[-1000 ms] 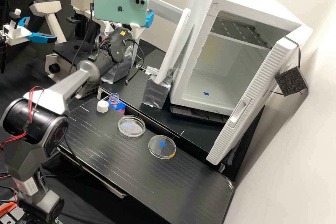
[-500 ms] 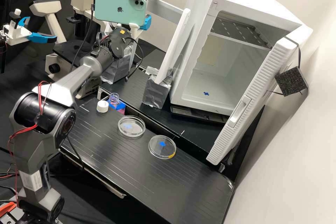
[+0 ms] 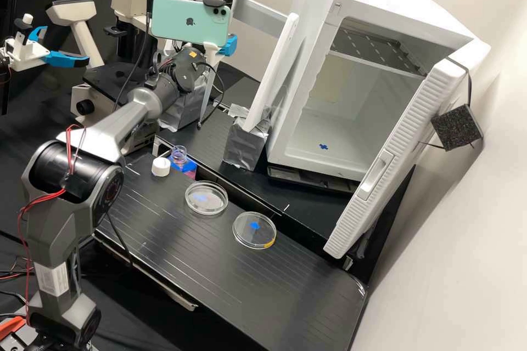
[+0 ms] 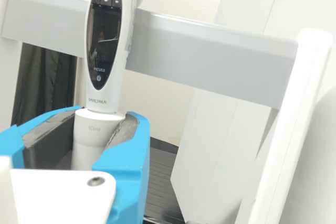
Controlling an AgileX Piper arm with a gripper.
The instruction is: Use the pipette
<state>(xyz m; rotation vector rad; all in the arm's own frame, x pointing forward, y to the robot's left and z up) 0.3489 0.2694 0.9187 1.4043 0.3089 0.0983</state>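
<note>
1. White, slender pipette (image 4: 119, 72) with a glossy black oval panel: clamped near upright between the gripper's (image 4: 102, 115) blue fingers, by the smooth grey crossbar (image 4: 210, 56).
2. Keep it vertical, setting it on that bar and letting go.
3. Scuffed pads against round plastic could let it twist.

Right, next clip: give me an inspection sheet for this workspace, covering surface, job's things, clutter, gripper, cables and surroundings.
Surface: black bench, pale streaks across it.
Job's things: pipette upright, slightly tilted; open bottle, cap beside it; two clear dishes, one with a yellow mark.
Clutter: foil-wrapped foot under a rack post.
Gripper: blue-fingered, closed on the pipette.
Cables: red wires at the arm's joint; black cable looping near the wrist.
Surroundings: cabinet, door open; microscope; rack behind the pipette.
</note>
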